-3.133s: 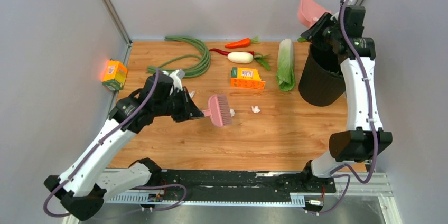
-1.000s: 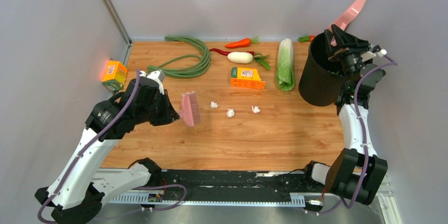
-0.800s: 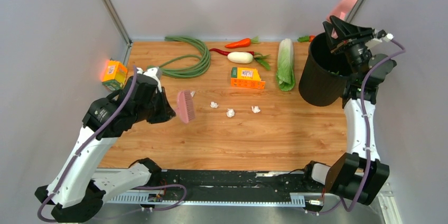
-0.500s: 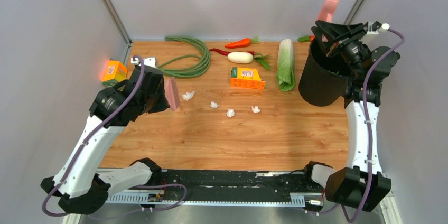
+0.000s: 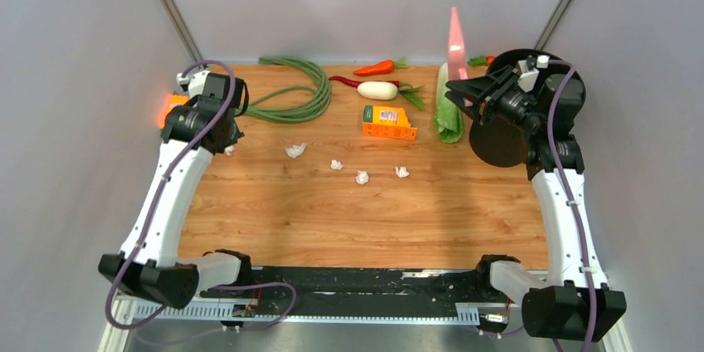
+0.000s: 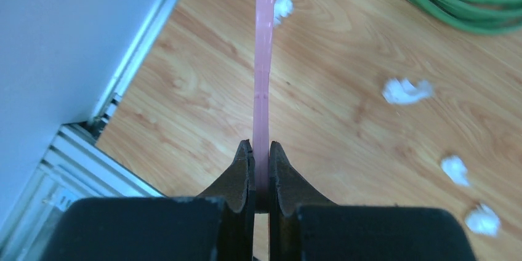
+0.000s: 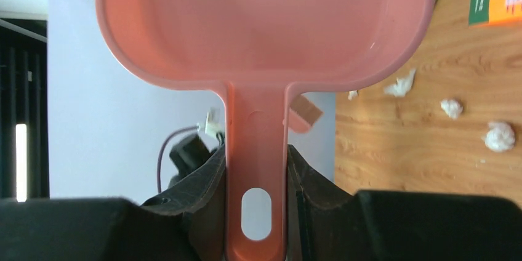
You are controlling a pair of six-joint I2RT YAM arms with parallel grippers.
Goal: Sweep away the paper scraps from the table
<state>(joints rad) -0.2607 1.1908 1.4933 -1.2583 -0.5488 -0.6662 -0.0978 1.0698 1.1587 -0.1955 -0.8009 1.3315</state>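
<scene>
Several white paper scraps [image 5: 295,150] lie in a loose row across the middle of the table [image 5: 349,219], the rightmost one [image 5: 402,172] nearest the bin. One more scrap [image 5: 228,151] lies by my left gripper [image 5: 217,133] at the far left. The left wrist view shows that gripper [image 6: 260,150] shut on a pink brush handle [image 6: 264,70], seen edge-on, with scraps [image 6: 406,90] to its right. My right gripper [image 5: 459,88] holds the pink dustpan [image 5: 455,41] upright above the cabbage. Its jaws are shut on the dustpan's handle [image 7: 255,168], the pan [image 7: 265,21] facing the camera.
A black bin [image 5: 502,132] stands at the back right under the right arm. Along the back lie green beans [image 5: 295,90], a carrot [image 5: 378,67], a white radish [image 5: 377,90], an orange box [image 5: 388,122] and a cabbage [image 5: 448,107]. Another orange box [image 5: 172,105] sits off the left edge.
My left arm swung the brush back from mid-table to the far left, uncovering scraps. My right arm carried the dustpan from above the bin leftward, over the cabbage.
</scene>
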